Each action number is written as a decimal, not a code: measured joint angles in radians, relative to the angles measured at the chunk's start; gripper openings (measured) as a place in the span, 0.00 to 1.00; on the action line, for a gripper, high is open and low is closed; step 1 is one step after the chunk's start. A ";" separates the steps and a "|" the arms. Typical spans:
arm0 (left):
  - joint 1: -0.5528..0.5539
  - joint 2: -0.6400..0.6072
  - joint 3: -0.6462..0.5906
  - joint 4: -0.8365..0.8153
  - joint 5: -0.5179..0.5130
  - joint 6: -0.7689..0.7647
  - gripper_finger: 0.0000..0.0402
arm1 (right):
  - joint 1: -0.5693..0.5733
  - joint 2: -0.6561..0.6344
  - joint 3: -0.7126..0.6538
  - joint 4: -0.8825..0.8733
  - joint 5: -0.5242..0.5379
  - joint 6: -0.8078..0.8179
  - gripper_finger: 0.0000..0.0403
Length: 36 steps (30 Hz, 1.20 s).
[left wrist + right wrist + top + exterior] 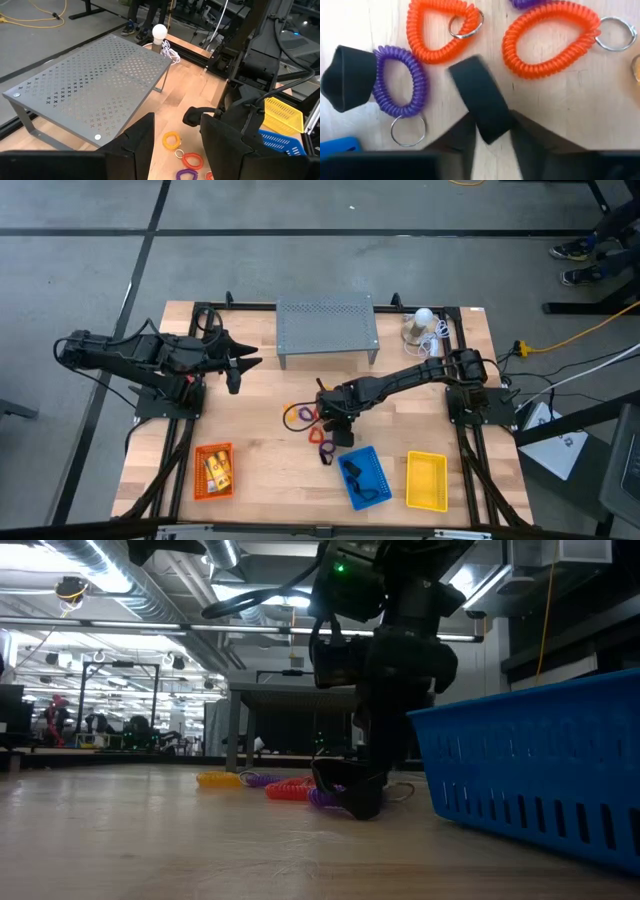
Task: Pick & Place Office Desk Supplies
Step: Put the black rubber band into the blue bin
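Black item (400,82) between right hand (415,95) fingers

No legible text, labels, brand marks, numbers or signs in any of the four views.

Surfaces checked:
- grey perforated shelf (95,85): cross-shaped perforations only, no lettering.
- blue basket (530,765): plain slotted wall, no marking.
- orange basket (213,470): the yellow-orange packets inside are too small to show any print.
- yellow basket (426,480): no marking seen.
- coil loops (550,37): bare plastic coils and metal rings, no tags.
- room behind the counter, low view: hanging fixtures and distant clutter, nothing readable.
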 joint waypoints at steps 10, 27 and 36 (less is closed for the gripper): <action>0.000 0.000 0.000 0.000 -0.002 0.000 0.38 | -0.002 -0.007 -0.001 -0.005 -0.079 0.064 0.02; 0.000 0.000 0.000 -0.004 0.000 0.015 0.38 | 0.115 -0.397 0.000 -0.106 -0.082 0.365 0.00; 0.000 0.048 0.000 -0.002 0.132 0.007 0.38 | 0.309 -0.390 -0.071 -0.096 -0.059 0.583 0.00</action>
